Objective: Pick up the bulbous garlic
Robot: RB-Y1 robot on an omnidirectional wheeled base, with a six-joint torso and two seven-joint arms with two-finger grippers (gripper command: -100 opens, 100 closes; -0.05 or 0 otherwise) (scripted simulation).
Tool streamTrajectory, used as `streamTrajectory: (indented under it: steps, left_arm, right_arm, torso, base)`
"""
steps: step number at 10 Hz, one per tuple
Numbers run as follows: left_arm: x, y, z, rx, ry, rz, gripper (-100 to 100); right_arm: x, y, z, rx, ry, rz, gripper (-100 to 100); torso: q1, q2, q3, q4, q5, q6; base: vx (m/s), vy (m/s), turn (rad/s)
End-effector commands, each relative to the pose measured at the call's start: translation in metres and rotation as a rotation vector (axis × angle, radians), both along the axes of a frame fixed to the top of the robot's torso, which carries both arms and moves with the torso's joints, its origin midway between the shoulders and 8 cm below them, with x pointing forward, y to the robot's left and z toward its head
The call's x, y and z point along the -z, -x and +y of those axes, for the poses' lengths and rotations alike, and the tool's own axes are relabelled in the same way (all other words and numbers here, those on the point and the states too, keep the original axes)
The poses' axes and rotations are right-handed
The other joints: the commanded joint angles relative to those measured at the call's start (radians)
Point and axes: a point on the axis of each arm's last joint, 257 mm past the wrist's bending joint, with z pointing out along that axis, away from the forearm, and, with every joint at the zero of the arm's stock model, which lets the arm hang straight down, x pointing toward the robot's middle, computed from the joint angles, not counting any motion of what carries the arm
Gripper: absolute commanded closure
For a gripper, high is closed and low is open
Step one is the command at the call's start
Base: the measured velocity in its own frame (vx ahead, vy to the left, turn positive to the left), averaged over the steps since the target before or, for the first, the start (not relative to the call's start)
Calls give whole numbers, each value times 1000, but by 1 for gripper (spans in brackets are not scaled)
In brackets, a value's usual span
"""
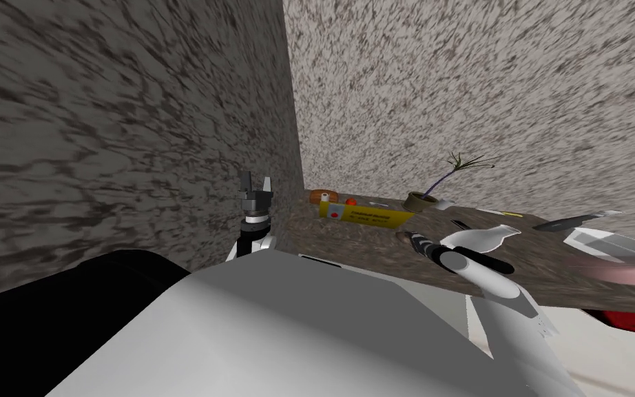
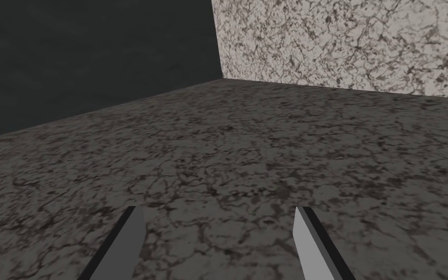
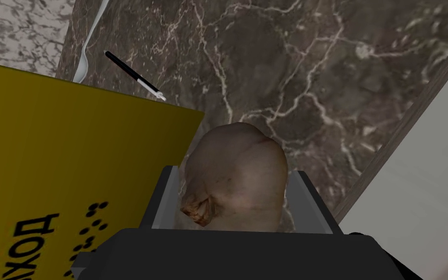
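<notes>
Bulbous garlic (image 3: pixel 240 160), seemingly in right pincer (image 3: pixel 235 171)

Bench (image 1: pixel 350 238), dark veined marble. On it I count: one yellow sign (image 1: pixel 364 216), lying flat; one potted plant (image 1: pixel 421 201); one black pen (image 3: pixel 133 75); one white spoon (image 3: pixel 89 41) near the pen; one garlic bulb (image 3: pixel 240 155) just beside the sign, clasped in my right pincer (image 3: pixel 235 170).

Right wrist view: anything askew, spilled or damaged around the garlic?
Nothing stands out. The garlic sits centred between the fingers of the right gripper, which press its sides. The yellow sign lies flat beside it on the dark counter.
</notes>
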Motion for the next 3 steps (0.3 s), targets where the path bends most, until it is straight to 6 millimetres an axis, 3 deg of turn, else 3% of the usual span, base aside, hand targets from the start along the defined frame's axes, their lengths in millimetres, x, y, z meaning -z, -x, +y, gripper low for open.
streamTrajectory:
  steps: [1,2,3]
  left_arm:
    - [0,0,0,0,0,0,0]
    - [0,0,0,0,0,0,0]
    - [0,0,0,0,0,0,0]
  right_arm:
    - [-2,-3,18,-28,-3,2,100]
    - [-1,-1,10,-18,0,0,100]
    - [-1,0,12,-19,-1,1,0]
  torso:
    - [0,0,0,0,0,0]
    - [0,0,0,0,0,0]
    - [0,1,0,0,0,-1]
  base:
    - [63,-16,-230]
    - [26,-2,-43]
    - [0,0,0]
